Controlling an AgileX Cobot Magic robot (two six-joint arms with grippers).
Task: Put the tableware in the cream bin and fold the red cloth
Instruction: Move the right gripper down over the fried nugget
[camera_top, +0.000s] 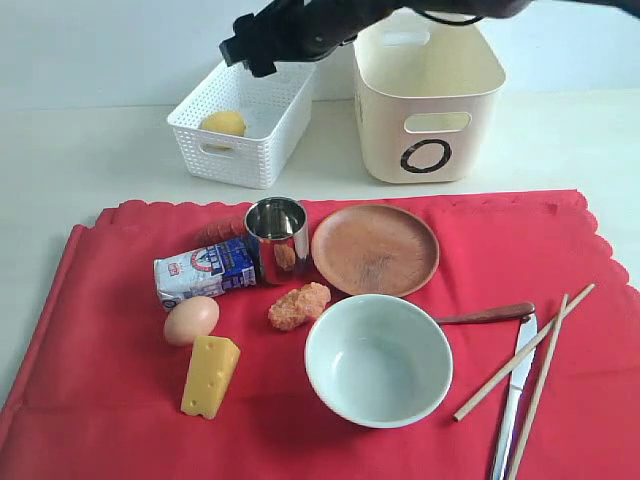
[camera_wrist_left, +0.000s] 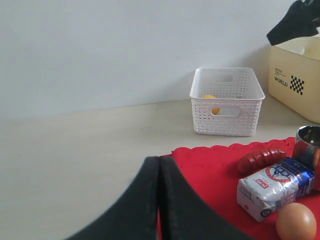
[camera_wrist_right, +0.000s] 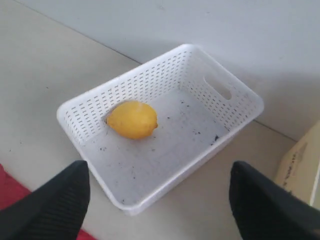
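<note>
**Right arm reaches across to the white basket; tableware sits on the cloth**

The right arm stretches in from the far right of the exterior view and passes over the cream bin (camera_top: 428, 100). Its end effector (camera_top: 248, 45) hangs above the white perforated basket (camera_top: 245, 120). Its wrist camera looks straight down into that basket, and the two dark fingers (camera_wrist_right: 50, 210) stand wide apart with nothing between them. A lemon (camera_wrist_right: 132, 119) lies on the basket floor below.

The left end effector (camera_wrist_left: 160, 200) shows only in its own wrist view. It is held back, with its fingers pressed together on nothing.

The table is pale, with a plain light wall (camera_wrist_left: 100, 50) behind it. The cloth lies spread flat in front of both containers. On it stand the steel cup (camera_top: 276, 238) and, just beside it, the wooden plate (camera_top: 375, 250), with the bowl (camera_top: 378, 360) nearer the camera. The spoon (camera_top: 485, 315) pokes out from behind the bowl. To the bowl's right lies the knife (camera_top: 515, 390), with the chopsticks (camera_top: 525, 352) lying over it. A packet (camera_top: 205, 272), an egg (camera_top: 191, 320) and a cheese wedge (camera_top: 210, 375) share the cloth's left half.
</note>
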